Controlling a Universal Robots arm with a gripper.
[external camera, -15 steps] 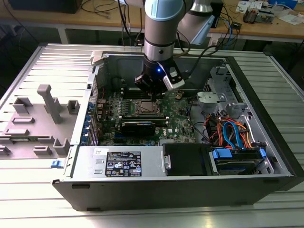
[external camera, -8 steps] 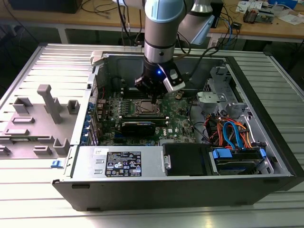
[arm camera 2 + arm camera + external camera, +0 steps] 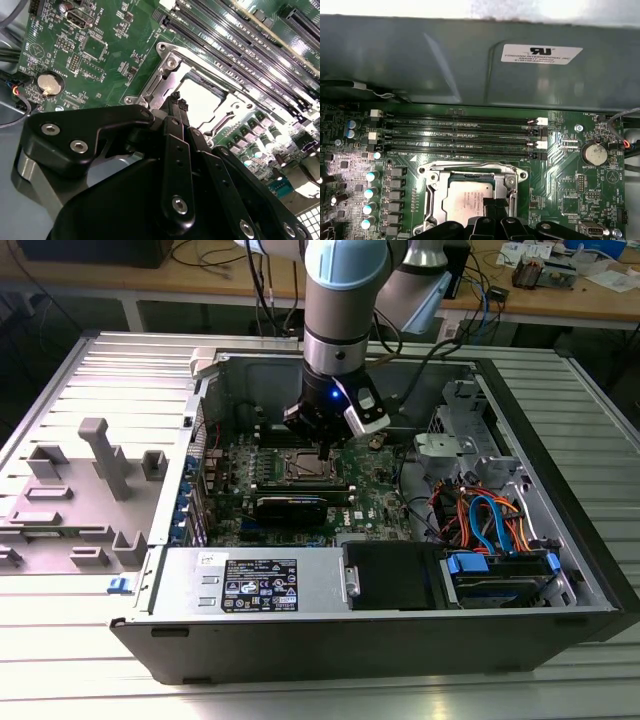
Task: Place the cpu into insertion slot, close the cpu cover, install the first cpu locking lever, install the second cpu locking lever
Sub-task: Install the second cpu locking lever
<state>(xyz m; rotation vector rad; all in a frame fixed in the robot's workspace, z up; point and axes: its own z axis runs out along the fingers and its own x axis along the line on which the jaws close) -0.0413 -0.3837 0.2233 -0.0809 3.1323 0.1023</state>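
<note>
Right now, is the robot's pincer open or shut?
Pincer: shut, fingertips together right above the cpu in its insertion slot; holding nothing I can see.

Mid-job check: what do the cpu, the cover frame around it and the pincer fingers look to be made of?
The cpu looks like dull silver-grey metal, with a flat matte top. The cpu cover appears to be bright stamped sheet metal, glinting along its edges. The pincer fingers look like matte black metal or hard plastic, bolted with silver screws; which one is unclear.
</note>
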